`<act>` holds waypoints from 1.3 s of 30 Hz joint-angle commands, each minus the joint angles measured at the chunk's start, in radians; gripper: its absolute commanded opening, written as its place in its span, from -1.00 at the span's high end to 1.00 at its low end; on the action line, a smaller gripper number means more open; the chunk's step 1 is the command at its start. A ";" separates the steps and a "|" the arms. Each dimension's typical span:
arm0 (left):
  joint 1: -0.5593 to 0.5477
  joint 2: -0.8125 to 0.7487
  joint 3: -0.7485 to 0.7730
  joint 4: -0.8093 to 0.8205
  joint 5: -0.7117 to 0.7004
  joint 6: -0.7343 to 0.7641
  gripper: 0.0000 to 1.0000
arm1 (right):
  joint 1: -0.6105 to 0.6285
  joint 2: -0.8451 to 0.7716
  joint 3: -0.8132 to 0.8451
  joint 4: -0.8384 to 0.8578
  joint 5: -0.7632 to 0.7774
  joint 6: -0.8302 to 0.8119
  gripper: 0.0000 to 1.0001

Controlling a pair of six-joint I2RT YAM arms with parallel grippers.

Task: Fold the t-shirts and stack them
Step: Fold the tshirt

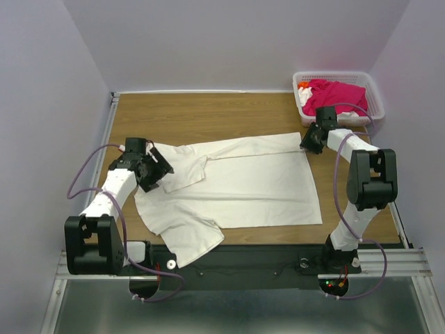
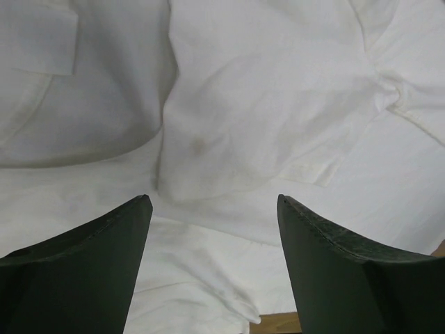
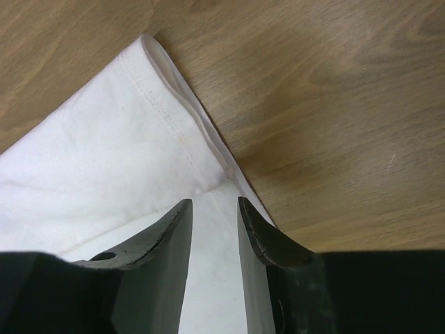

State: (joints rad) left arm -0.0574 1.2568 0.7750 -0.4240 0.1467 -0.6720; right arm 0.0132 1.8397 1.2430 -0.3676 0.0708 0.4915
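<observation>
Black left arm base point(image 1: 90, 243) sits nearest, at the near table edge.

Left fingers point(image 2: 90, 271): spread wide, nothing between them, poised over the collar end of the large off-white short-sleeved cloth shirt point(image 1: 243, 184). Rumpled folds lie just ahead of the tips.

Shirt runs from under the left fingers rightward across the brown wooden table point(image 1: 208, 115), mostly flat. Its far long edge is folded over onto the body. One sleeve, nearer than the left fingers, laps over the near table edge.

Right fingers point(image 3: 156, 250): parted by a narrow gap, pinching nothing. Shirt's far-right corner lies directly beneath them, stitched hem just ahead of the tips.

Beyond and right of the right fingers: white plastic lattice basket point(image 1: 372, 97) in the far table corner, holding a bunched bright magenta-pink cloth shirt point(image 1: 339, 94).
</observation>
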 commanded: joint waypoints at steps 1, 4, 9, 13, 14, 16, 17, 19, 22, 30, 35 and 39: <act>0.092 0.022 0.104 0.056 -0.053 0.070 -0.69 | -0.009 -0.037 0.079 0.002 -0.031 -0.031 0.24; 0.137 0.117 0.177 0.109 -0.065 0.117 -0.68 | -0.009 -0.008 0.128 0.009 -0.066 -0.039 0.24; 0.143 0.308 0.367 0.185 -0.071 0.196 -0.60 | -0.001 0.050 0.197 0.036 -0.115 -0.034 0.25; 0.143 0.472 0.499 0.180 -0.085 0.227 -0.51 | 0.004 0.110 0.249 0.045 -0.126 -0.031 0.26; 0.143 0.518 0.518 0.177 -0.087 0.230 -0.49 | 0.004 0.118 0.256 0.050 -0.129 -0.027 0.27; 0.143 0.550 0.559 0.180 -0.098 0.236 -0.45 | 0.005 0.145 0.272 0.055 -0.137 -0.025 0.27; 0.143 0.579 0.570 0.180 -0.111 0.239 -0.44 | 0.008 0.154 0.276 0.059 -0.138 -0.025 0.27; 0.146 0.605 0.601 0.179 -0.110 0.239 -0.38 | 0.010 0.174 0.280 0.062 -0.143 -0.024 0.28; 0.145 0.659 0.616 0.188 -0.099 0.236 -0.18 | 0.013 0.199 0.276 0.078 -0.140 -0.019 0.28; 0.162 0.685 0.545 0.215 -0.151 0.215 0.83 | 0.011 0.247 0.251 0.096 -0.037 0.002 0.34; 0.257 0.647 0.468 0.277 -0.187 0.178 0.93 | 0.013 0.265 0.222 0.101 0.018 0.013 0.35; 0.283 0.685 0.519 0.277 -0.176 0.189 0.93 | 0.011 0.274 0.225 0.105 0.015 0.027 0.35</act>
State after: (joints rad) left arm 0.1844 1.9415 1.2690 -0.1566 0.0315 -0.4931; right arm 0.0284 2.0823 1.4776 -0.2913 0.0242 0.4995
